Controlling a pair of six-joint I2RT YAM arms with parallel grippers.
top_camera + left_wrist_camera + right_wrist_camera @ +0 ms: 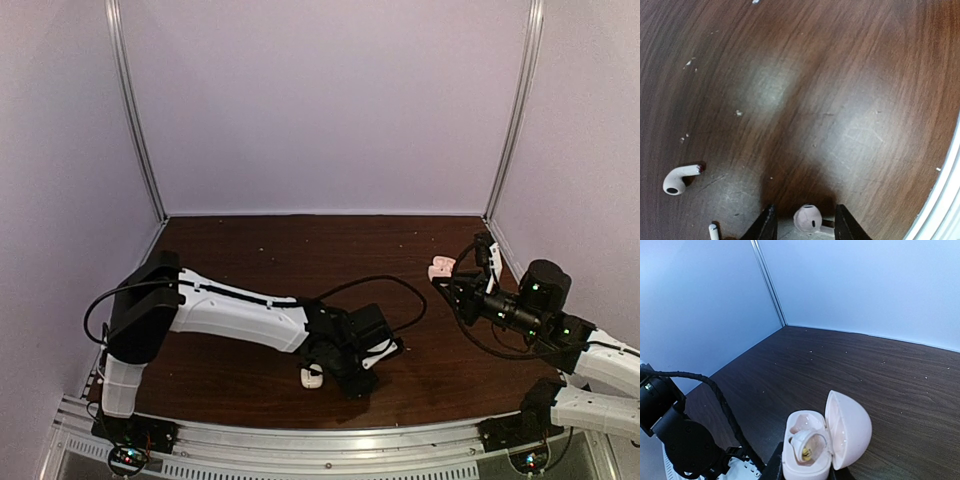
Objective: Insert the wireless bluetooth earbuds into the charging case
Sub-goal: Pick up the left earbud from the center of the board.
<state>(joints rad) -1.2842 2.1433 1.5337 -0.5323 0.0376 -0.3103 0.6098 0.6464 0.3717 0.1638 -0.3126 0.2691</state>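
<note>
One white earbud (807, 220) lies on the table between the fingers of my left gripper (805, 207). The jaws stand open, with a clear gap on the earbud's left side. A second earbud (680, 177) lies on the wood off to the left, apart from the fingers. In the top view, one earbud (312, 377) shows at the left gripper's (325, 375) tips near the table's front. My right gripper (807, 474) is shut on the charging case (850, 427), whose lid is swung open to the right. The case (441, 267) is held above the table at the right.
The dark wooden table (260, 250) is walled in by pale panels at the back and both sides. A metal rail (330, 440) runs along the near edge. The left arm's black cable (400, 290) loops over the middle. A small white piece (713, 231) lies by the left finger.
</note>
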